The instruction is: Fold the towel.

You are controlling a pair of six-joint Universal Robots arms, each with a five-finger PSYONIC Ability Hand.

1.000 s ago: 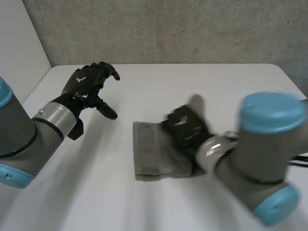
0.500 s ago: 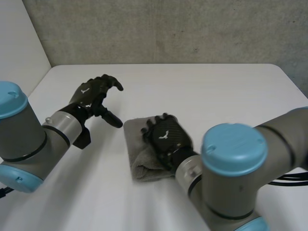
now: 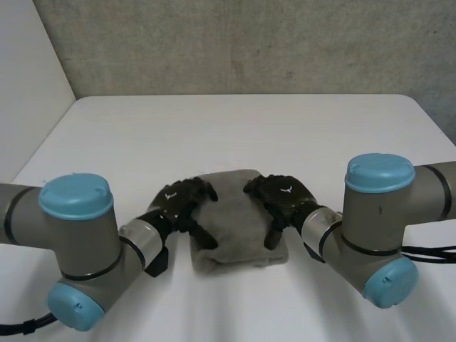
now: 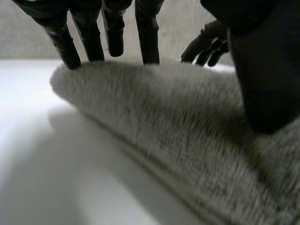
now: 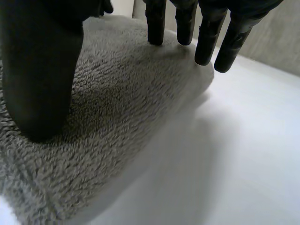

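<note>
A grey towel [image 3: 235, 214], folded into a thick pad, lies on the white table [image 3: 235, 128] between my two hands. My left hand [image 3: 182, 206] rests on its left edge, open, straight fingers [image 4: 147, 33] and thumb [image 4: 265, 79] pressing down on the pile [image 4: 178, 122]. My right hand [image 3: 281, 199] lies on the right edge, open too; its fingers [image 5: 157, 21] touch the far part of the towel [image 5: 117, 108] and its thumb [image 5: 40, 84] presses the near part. Neither hand curls round the cloth.
A grey wall [image 3: 249, 43] rises behind the table's far edge. Bare white tabletop lies on every side of the towel. Both forearms reach in from the near corners.
The right hand has swung from the towel's middle to its right edge. The left hand came down from the far left onto the left edge. The towel has stayed in about the same place.
</note>
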